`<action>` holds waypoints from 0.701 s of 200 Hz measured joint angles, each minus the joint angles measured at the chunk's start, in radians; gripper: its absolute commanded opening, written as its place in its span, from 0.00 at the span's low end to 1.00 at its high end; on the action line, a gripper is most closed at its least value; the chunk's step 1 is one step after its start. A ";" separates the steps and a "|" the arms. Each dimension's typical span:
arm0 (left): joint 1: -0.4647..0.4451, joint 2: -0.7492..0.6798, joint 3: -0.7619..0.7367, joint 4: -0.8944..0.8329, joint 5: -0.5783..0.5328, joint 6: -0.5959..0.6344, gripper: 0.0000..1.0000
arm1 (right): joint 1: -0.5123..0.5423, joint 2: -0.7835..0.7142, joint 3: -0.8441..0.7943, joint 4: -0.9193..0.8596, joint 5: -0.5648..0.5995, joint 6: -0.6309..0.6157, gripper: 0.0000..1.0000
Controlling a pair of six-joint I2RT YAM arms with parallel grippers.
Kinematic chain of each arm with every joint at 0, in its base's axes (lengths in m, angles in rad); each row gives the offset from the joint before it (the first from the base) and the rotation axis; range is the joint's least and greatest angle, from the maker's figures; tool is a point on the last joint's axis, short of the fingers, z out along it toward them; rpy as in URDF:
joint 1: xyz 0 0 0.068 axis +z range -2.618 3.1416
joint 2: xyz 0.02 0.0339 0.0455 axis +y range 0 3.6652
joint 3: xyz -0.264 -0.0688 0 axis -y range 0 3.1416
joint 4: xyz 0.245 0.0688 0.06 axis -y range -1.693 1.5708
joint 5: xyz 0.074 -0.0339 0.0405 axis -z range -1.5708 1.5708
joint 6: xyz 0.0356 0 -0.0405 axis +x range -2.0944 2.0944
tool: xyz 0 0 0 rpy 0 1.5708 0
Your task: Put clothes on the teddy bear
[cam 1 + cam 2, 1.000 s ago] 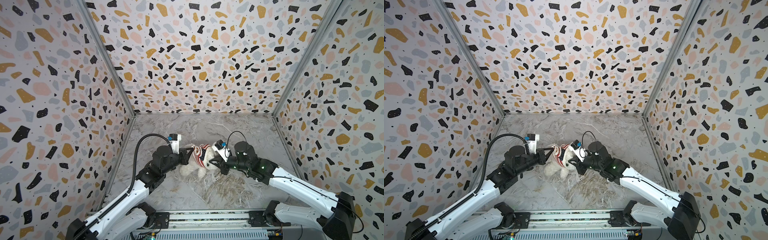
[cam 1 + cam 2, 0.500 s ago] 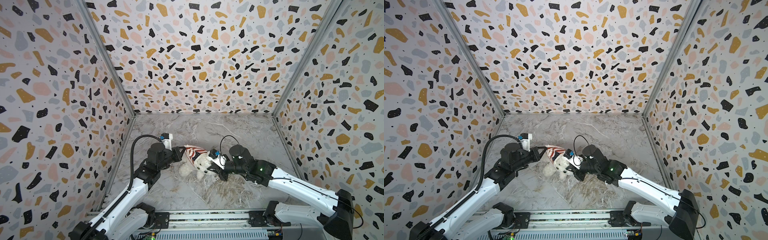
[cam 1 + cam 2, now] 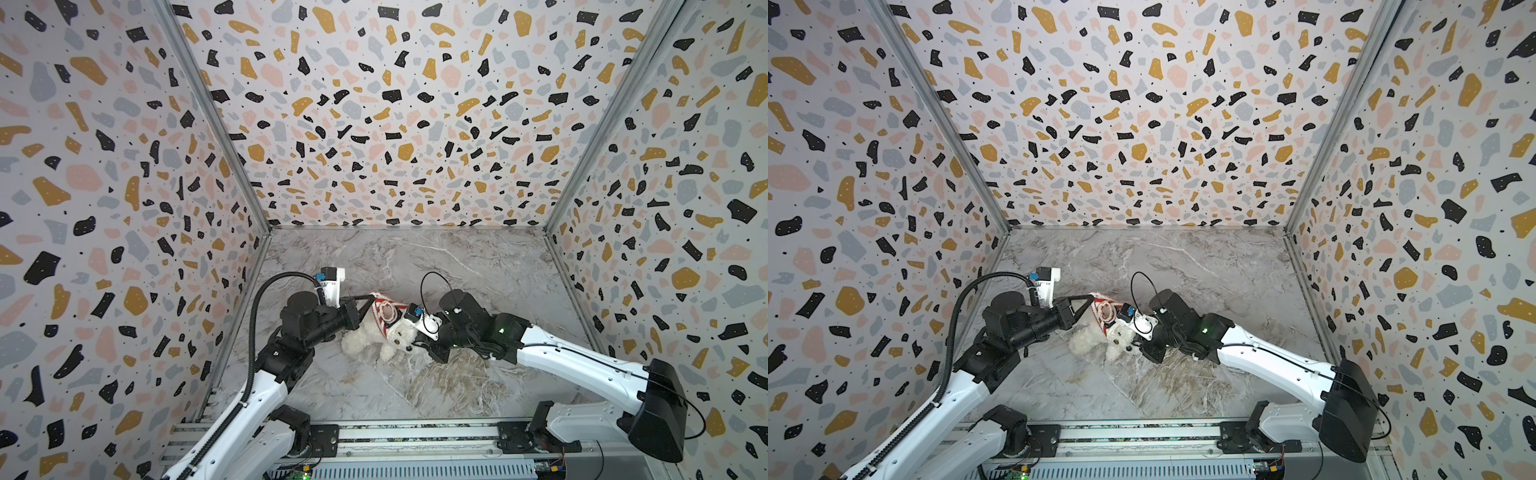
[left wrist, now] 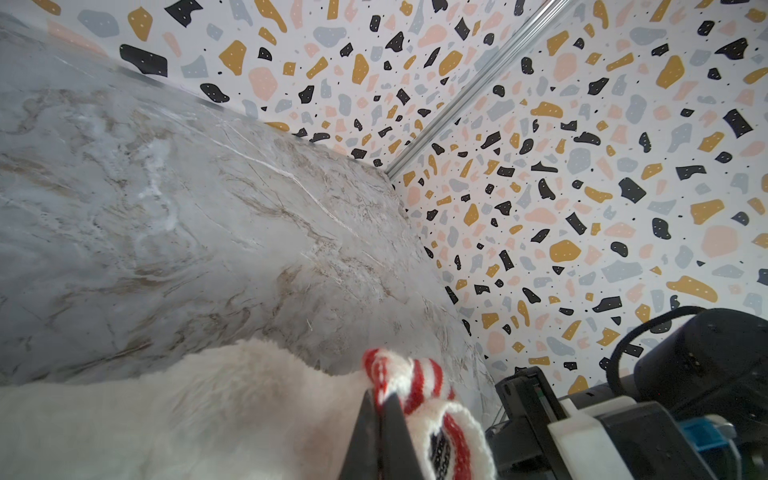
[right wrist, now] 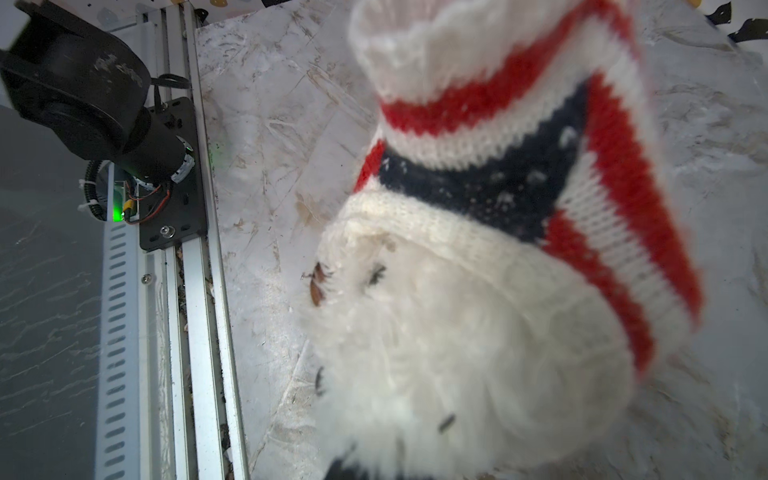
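Left wrist view — left gripper pinches sweater; right gripper pressed together, tips obscured.

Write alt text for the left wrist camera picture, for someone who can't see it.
The shut left pincer pinches the edge of a red-and-white striped sweater, beside the white fur of a teddy bear on a marble table. Speckled walls rise behind, with the other arm nearby.

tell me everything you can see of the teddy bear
The teddy bear is small, fluffy, cream-white plush with dark eyes and nose. It lies on the marble table, head beside the right gripper. A red, white and navy knitted sweater sits against its head, body uncovered, and the left gripper pinches the sweater's edge.
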 measured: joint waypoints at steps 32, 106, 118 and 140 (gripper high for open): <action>0.004 0.005 0.002 -0.040 -0.080 -0.011 0.00 | 0.029 -0.008 0.000 -0.005 0.045 -0.014 0.00; 0.014 0.067 0.005 -0.086 -0.049 0.076 0.21 | 0.059 -0.091 -0.026 -0.015 0.134 -0.035 0.00; 0.014 0.021 0.008 -0.111 -0.042 0.123 0.32 | 0.016 -0.092 -0.025 -0.018 0.108 -0.020 0.00; 0.015 -0.064 0.028 -0.157 -0.034 0.182 0.47 | -0.077 -0.093 -0.025 -0.036 0.053 0.013 0.00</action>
